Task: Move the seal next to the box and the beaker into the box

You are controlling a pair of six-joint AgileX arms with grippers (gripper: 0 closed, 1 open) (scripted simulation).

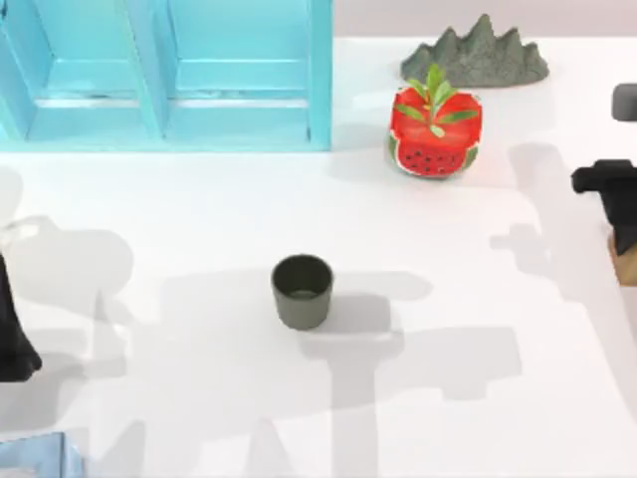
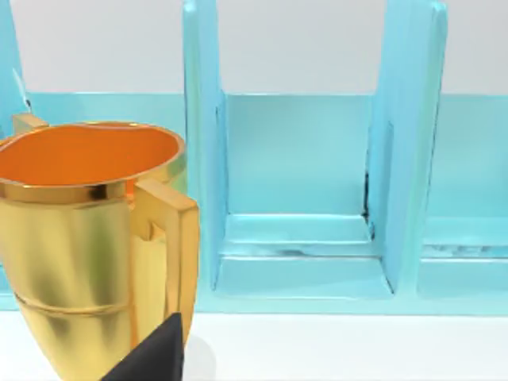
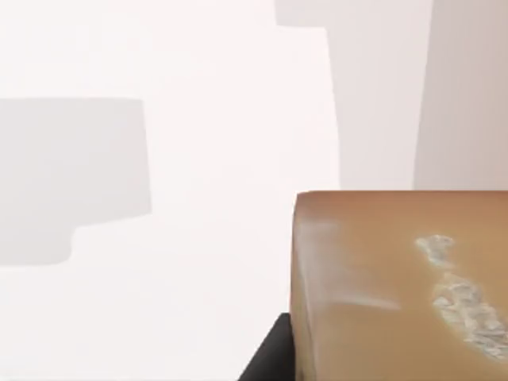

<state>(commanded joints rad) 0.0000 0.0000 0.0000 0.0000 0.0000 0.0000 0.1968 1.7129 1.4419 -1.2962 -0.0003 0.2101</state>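
Top view: right arm at the table's right edge over the seal; jaws' state unclear.

My right arm sits at the table's right edge; my left arm waits at the left edge.

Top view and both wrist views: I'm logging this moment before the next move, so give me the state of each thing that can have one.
beaker: upright, mid-table, untouched, not in the box.
seal: close under the right wrist camera, at the table's right edge.
box: standing at the table's back left, compartments open.
golden cup: upright, before the box.
watermelon pot: upright, right of the box.
left gripper: at the left edge.
right gripper: at the right edge.
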